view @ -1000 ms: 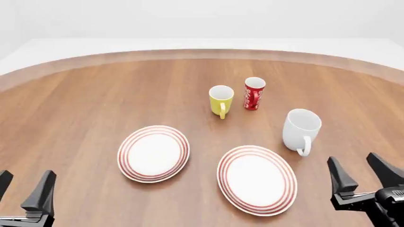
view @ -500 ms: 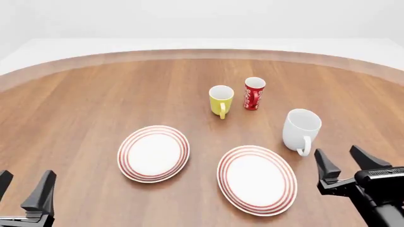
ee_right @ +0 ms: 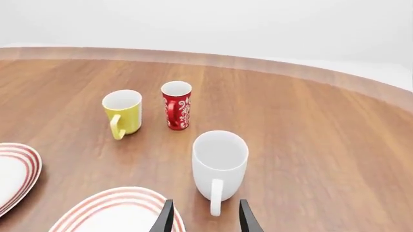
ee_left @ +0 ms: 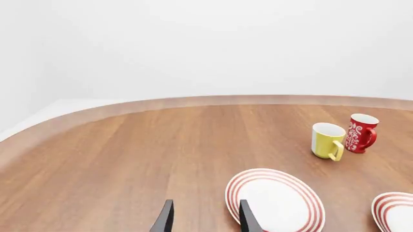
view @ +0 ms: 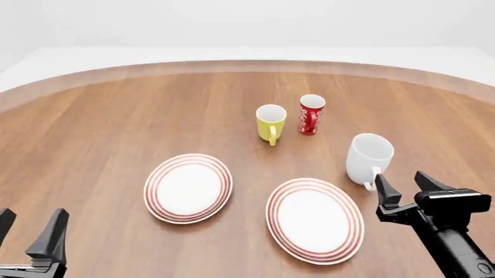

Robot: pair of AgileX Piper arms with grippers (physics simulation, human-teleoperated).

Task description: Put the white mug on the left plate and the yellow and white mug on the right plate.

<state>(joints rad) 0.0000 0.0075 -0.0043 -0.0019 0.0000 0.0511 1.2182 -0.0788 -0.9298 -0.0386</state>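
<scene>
The white mug (view: pixel 367 158) (ee_right: pixel 219 163) stands upright at the right, handle toward me. Just short of it my right gripper (view: pixel 404 186) (ee_right: pixel 202 216) is open, its fingers either side of the handle's line but not touching. The yellow and white mug (view: pixel 270 123) (ee_right: pixel 123 112) (ee_left: pixel 326 140) stands farther back at mid-table. The left plate (view: pixel 188 187) (ee_left: pixel 275 199) and the right plate (view: pixel 315 219) (ee_right: pixel 116 210) lie bare in front. My left gripper (view: pixel 29 231) (ee_left: pixel 203 219) is open at the near left edge, away from everything.
A slim red mug (view: pixel 311 114) (ee_right: pixel 176 104) (ee_left: pixel 359 133) with a white pattern stands right beside the yellow and white mug. The round wooden table's far rim (view: pixel 247 65) curves across the back.
My right gripper has moved forward and to the left, closing in on the white mug's handle. The left arm and all mugs and plates have stayed put.
</scene>
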